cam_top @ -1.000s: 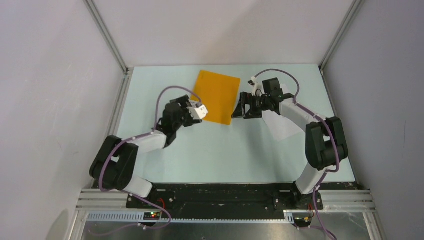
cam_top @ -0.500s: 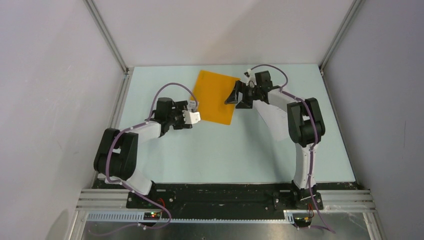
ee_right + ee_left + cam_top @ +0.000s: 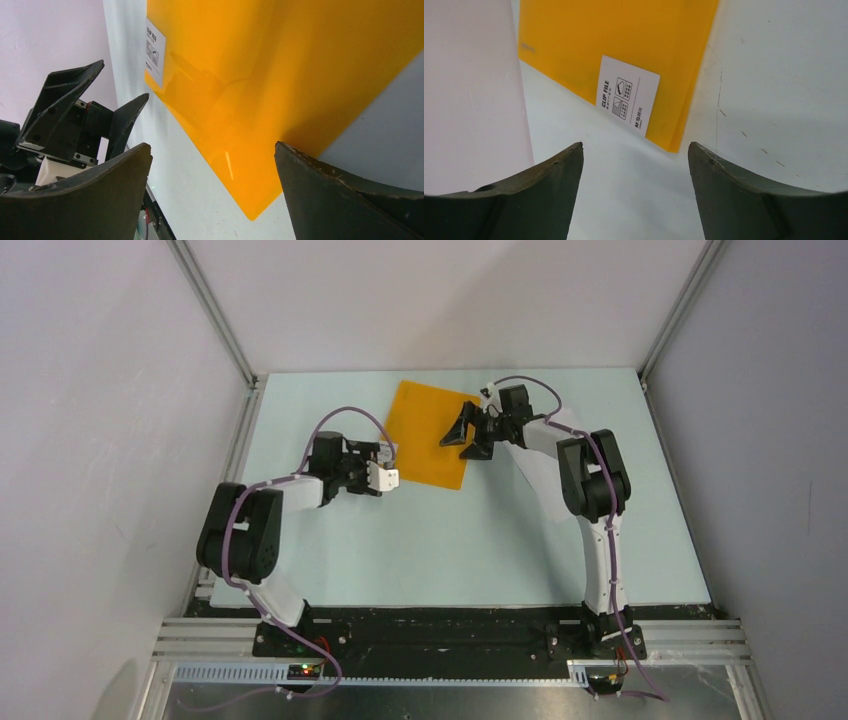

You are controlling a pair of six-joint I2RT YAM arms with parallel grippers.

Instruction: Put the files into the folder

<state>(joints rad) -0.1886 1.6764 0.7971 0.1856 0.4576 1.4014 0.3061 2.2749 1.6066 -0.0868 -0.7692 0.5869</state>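
Observation:
The orange-yellow folder (image 3: pixel 422 435) lies closed and flat at the back middle of the table. It fills the top of the left wrist view (image 3: pixel 624 45) with its white label (image 3: pixel 627 100), and shows in the right wrist view (image 3: pixel 280 65). My left gripper (image 3: pixel 392 466) is open and empty just off the folder's near left corner (image 3: pixel 636 155). My right gripper (image 3: pixel 456 430) is open and empty, low over the folder's right edge (image 3: pixel 212 150). The files, white sheets (image 3: pixel 545 488), lie right of the folder, partly under my right arm.
A metal frame rail (image 3: pixel 235 450) borders the table's left side, with white walls behind and to both sides. My left gripper (image 3: pixel 95 110) shows in the right wrist view, opposite across the folder's corner.
My right gripper has moved left, from beside the folder to over its right edge. My left gripper has drawn back a little to the left and sits lower by the folder's corner.

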